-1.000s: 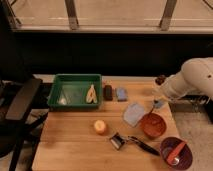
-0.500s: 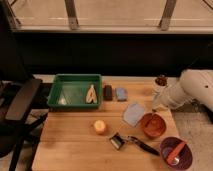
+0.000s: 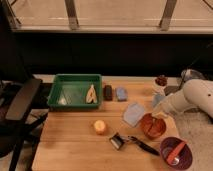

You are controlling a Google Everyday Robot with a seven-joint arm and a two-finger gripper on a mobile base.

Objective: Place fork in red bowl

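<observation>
Gripper lower — over red bowl

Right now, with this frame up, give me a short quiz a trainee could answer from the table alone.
1. True or false: the gripper hangs over the far rim of the red bowl.
2. Which thing lies closest to the red bowl's left side? A) the green tray B) the pale blue cloth C) the round orange fruit
3. Fill in: the orange utensil rests in the ___ bowl.

Key: 1 true. 2 B. 3 purple; that purple bowl sits at the table's near right corner.
</observation>
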